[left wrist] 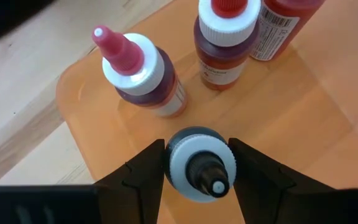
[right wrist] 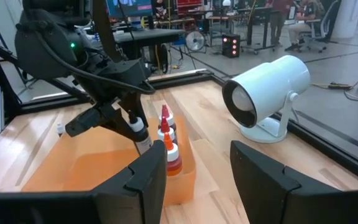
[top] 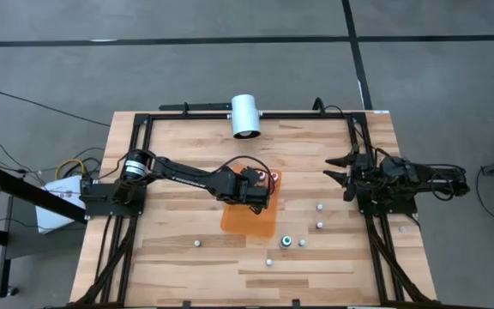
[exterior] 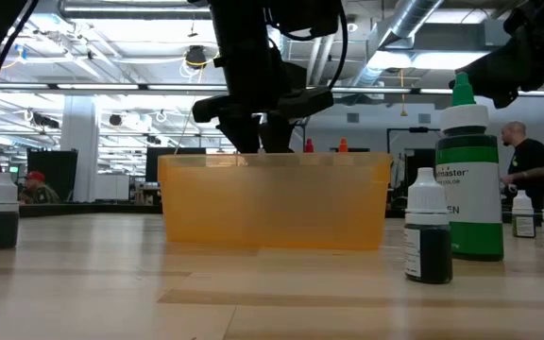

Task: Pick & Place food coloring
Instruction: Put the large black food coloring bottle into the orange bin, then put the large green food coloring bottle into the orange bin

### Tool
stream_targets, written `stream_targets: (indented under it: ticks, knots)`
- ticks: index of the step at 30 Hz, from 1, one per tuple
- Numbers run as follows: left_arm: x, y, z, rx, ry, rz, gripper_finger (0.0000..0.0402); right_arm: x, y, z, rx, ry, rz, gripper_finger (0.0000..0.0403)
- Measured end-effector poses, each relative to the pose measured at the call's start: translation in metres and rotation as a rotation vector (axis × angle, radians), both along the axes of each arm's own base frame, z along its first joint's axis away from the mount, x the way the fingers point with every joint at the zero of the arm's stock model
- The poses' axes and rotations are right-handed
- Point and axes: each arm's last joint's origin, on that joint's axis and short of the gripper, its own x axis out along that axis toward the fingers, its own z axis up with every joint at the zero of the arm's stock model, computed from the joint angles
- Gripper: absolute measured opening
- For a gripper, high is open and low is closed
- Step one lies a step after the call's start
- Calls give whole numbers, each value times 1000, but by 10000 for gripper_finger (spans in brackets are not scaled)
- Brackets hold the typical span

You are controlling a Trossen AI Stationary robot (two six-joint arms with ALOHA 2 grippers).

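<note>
The left pincer (left wrist: 199, 171) is clamped narrow around the white collar of a dark-capped food coloring bottle (left wrist: 201, 167), held cap up but tilted, long axis off vertical, over the orange tray (top: 249, 219) at the bench's (top: 187, 266) centre. In the left wrist view two red-topped bottles (left wrist: 143, 73) and the side of a third already stand in the tray's corner just beyond the held one, close together but apart from it.

The coming move, as I judge it, turns on a straight descent: the bare tray floor lies directly under the held bottle, with room on the side away from the standing three. The risk is nudging the pink-tipped neighbour when the jaws part.

Loose bottles remain on the bench toward four and five o'clock from the tray, including a teal-topped bottle (top: 287, 241) and small white-capped bottles (top: 320, 225); one lies at seven o'clock. The right pincer (top: 340, 173) waits half-open at the bench's three o'clock edge, nearer those four o'clock bottles. A white cylinder (top: 246, 115) sits at twelve o'clock, well clear.
</note>
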Motion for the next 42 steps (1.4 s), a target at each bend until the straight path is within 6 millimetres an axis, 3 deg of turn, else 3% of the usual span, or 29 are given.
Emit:
stream_targets:
  ticks: [13, 24, 30, 36, 42]
  knots:
    - [-1, 0, -1, 0, 9, 12, 157, 0, 0, 0, 0, 0, 0, 167]
    - [-5, 0, -3, -11, 36, 56, 222, 0, 0, 0, -1, 0, 0, 167]
    - [-5, 0, -3, -11, 32, 58, 238, 0, 0, 0, -1, 0, 0, 164]
    - [-4, 0, 10, 4, 42, 58, 240, 0, 0, 0, -1, 0, 0, 167]
    - [-10, -3, 37, 13, 108, 91, 240, 0, 0, 0, -1, 0, 0, 164]
